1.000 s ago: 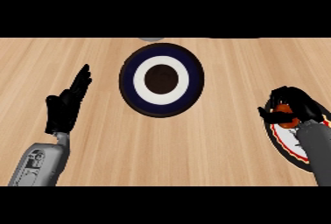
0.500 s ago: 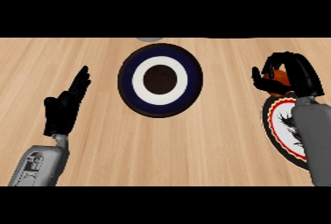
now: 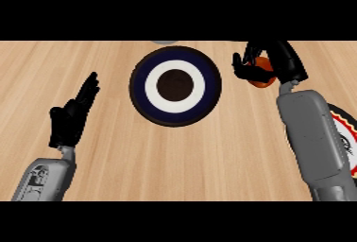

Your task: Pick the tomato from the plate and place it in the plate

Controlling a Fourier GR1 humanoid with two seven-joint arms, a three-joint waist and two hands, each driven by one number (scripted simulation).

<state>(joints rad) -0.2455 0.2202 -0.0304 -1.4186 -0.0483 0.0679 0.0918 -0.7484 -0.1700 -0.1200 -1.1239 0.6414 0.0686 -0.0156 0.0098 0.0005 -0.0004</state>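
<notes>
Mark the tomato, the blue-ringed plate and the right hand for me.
tomato (image 3: 263, 82): head view, its lower orange side.
blue-ringed plate (image 3: 140, 87): head view, navy ring at left.
right hand (image 3: 284, 59): head view, back of the hand.

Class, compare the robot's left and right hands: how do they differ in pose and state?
The left hand is open, fingers straight, holding nothing; the right hand curls round the tomato. The left hand rests left of the blue-ringed plate; the right hand is beside its upper right. Both are black.
</notes>
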